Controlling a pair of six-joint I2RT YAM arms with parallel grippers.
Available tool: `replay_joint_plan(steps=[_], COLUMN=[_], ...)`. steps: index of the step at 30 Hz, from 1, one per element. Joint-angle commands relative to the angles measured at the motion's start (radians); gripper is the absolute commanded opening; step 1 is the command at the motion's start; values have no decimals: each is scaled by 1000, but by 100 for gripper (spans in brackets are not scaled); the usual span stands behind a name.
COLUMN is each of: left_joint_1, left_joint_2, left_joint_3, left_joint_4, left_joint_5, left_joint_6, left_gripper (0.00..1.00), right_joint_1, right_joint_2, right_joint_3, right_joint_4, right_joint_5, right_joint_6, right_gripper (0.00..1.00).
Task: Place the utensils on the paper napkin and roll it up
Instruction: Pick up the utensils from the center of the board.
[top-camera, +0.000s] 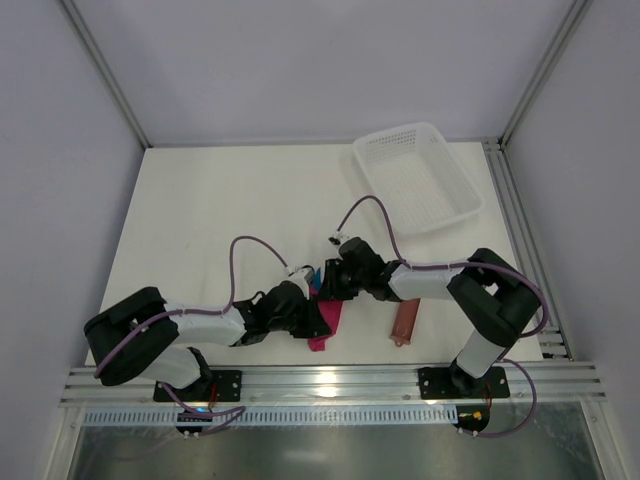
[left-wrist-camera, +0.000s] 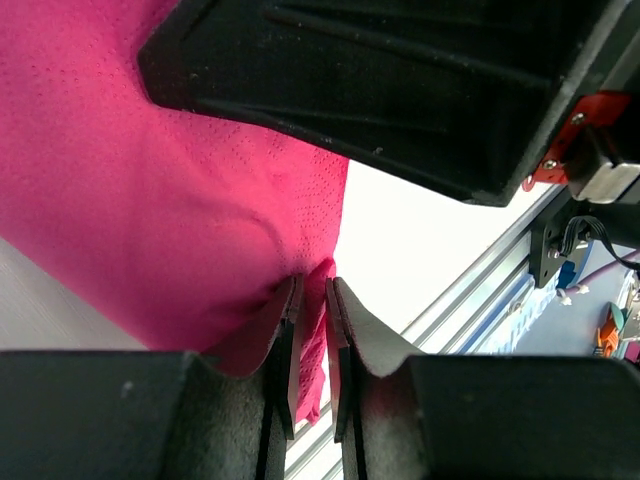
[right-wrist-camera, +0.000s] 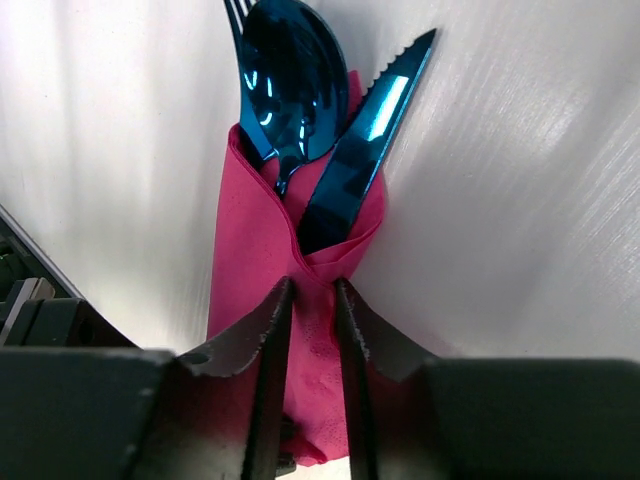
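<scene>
The magenta paper napkin (right-wrist-camera: 245, 240) is wrapped around the blue utensils. A spoon (right-wrist-camera: 290, 70), a serrated knife (right-wrist-camera: 365, 150) and fork tines (right-wrist-camera: 234, 12) stick out of its far end. My right gripper (right-wrist-camera: 312, 288) is closing on the wrapped napkin just below that opening. My left gripper (left-wrist-camera: 314, 285) is shut on a fold of the napkin (left-wrist-camera: 150, 180) near its lower end. In the top view both grippers (top-camera: 308, 312) (top-camera: 332, 284) meet at the table's near middle. There the napkin (top-camera: 322, 330) pokes out below them and a blue tip (top-camera: 313, 276) shows above.
A reddish-brown oblong sleeve (top-camera: 405, 320) lies on the table just right of the grippers. A white mesh basket (top-camera: 415, 175) stands at the back right. An aluminium rail (top-camera: 330, 385) runs along the near edge.
</scene>
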Motion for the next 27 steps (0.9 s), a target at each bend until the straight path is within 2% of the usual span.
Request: replay_joint_plan(steps=[1,3,6,10,11,13,14,16,17,20,24,27], left_joint_1=[-7,-5,-5,-5,-5,-5,-5,-5,-4,19,102,142], left_joint_2=[6,1,-11,-49,-60,-106,-121,-178,-198,-238,-255,-261], left_joint_3=[-15,-15,-15,-2,9,59,80,138,156,207,192,143], left_joint_4=[-63,-66,-83,-126,-179,-244,-328,-401,-433,-553,-594,-567], left_joint_5=[-40,-43,-56,-71,-86,-103,-152,-189,-232,-264,-226,-186], left_joint_6=[12,11,6,-2,-3,4,8,15,20,34,55,63], left_gripper=[20,20,20,21,28,31,38,45,52,61,65,62], right_joint_1=[10,10,10,9,9,9,9,10,9,9,9,6], right_joint_2=[48,47,22,-4,-5,5,8,16,17,27,45,47], right_joint_3=[-56,-73,-96,-136,-148,-153,-153,-150,-149,-139,-129,-153], right_joint_4=[-23,11,58,147,164,209,218,232,233,238,239,313], right_joint_5=[45,34,42,51,39,24,8,7,8,0,-4,-33], right_joint_6=[-5,-5,4,20,20,21,21,20,18,4,-11,-12], right_gripper=[26,20,4,4,4,4,4,4,4,4,4,4])
